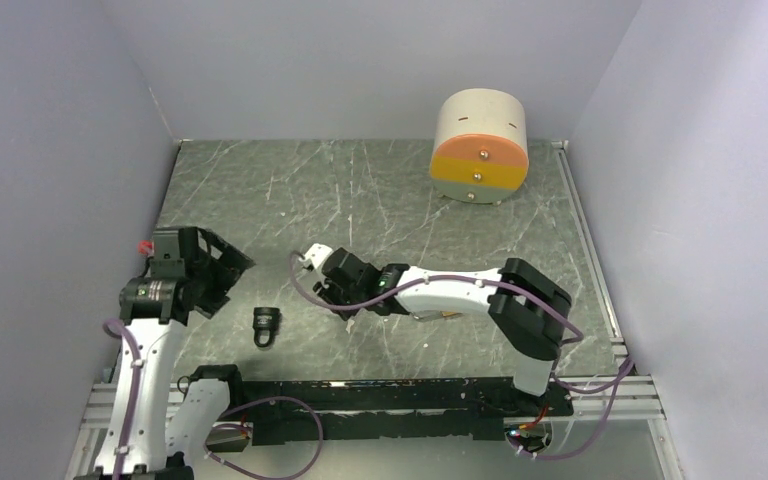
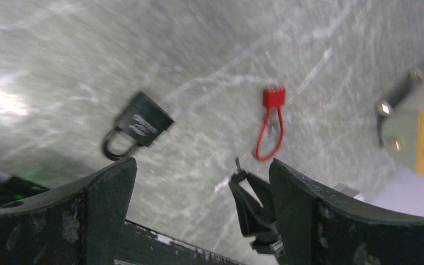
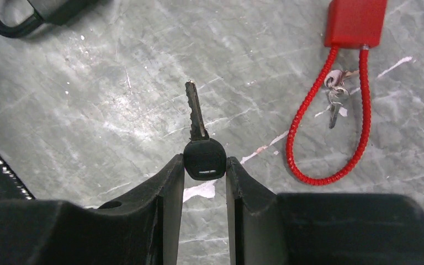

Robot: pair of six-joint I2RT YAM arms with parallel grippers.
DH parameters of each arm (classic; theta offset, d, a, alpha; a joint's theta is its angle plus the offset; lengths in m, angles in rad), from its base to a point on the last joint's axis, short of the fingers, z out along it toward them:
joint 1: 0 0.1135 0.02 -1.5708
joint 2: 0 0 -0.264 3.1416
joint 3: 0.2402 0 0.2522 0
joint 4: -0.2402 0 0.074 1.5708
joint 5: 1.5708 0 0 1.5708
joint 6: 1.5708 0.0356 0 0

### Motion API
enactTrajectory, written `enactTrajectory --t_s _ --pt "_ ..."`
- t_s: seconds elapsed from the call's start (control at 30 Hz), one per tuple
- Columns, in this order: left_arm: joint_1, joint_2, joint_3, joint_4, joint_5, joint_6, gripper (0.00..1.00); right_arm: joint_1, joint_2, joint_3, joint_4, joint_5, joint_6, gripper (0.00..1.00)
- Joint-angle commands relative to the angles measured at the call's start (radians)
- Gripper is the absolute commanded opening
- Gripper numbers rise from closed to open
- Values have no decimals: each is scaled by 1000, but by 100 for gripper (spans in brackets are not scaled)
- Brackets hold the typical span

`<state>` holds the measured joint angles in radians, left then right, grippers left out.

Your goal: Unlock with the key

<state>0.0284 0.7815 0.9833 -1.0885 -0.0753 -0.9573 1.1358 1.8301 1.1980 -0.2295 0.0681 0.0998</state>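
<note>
Top: padlock [image 1: 265, 325] lies loose on the surface [image 1: 360, 190] between left end effector [image 1: 210, 270] and right end effector [image 1: 330, 295], touching neither.
Left wrist: left one gapes wide, empty.
Right wrist: key [image 3: 199, 130] pinched by its head only. The blade may pivot or slip at the keyhole, and the unheld padlock may skid.

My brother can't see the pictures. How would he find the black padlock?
On the grey table, look front-left. The black padlock lies flat there. It is squat with a short shackle, unlike the red cable lock with its long loop.
</note>
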Motion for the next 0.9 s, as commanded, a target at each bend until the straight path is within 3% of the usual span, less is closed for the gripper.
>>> enactTrajectory --t_s 0.0,0.1,0.2,0.33,0.43,0.7,0.87 --pt "1 54 -120 270 453 101 93 -36 -92 -79 182 -60 125 24" --pt "-5 155 -202 434 720 142 91 -53 -117 -99 223 -150 137 24" --pt "-22 222 -251 523 804 156 88 -64 -114 -82 218 -182 149 24" --pt "-63 253 -307 640 816 129 84 -95 -129 -93 271 -248 199 24" --pt "-88 269 -341 723 832 119 75 -114 -133 -92 282 -295 214 23" --pt "-141 310 -400 763 764 144 68 -138 -138 -85 297 -362 233 23" --pt "-147 321 -439 893 809 82 54 -150 -140 -84 296 -398 239 23"
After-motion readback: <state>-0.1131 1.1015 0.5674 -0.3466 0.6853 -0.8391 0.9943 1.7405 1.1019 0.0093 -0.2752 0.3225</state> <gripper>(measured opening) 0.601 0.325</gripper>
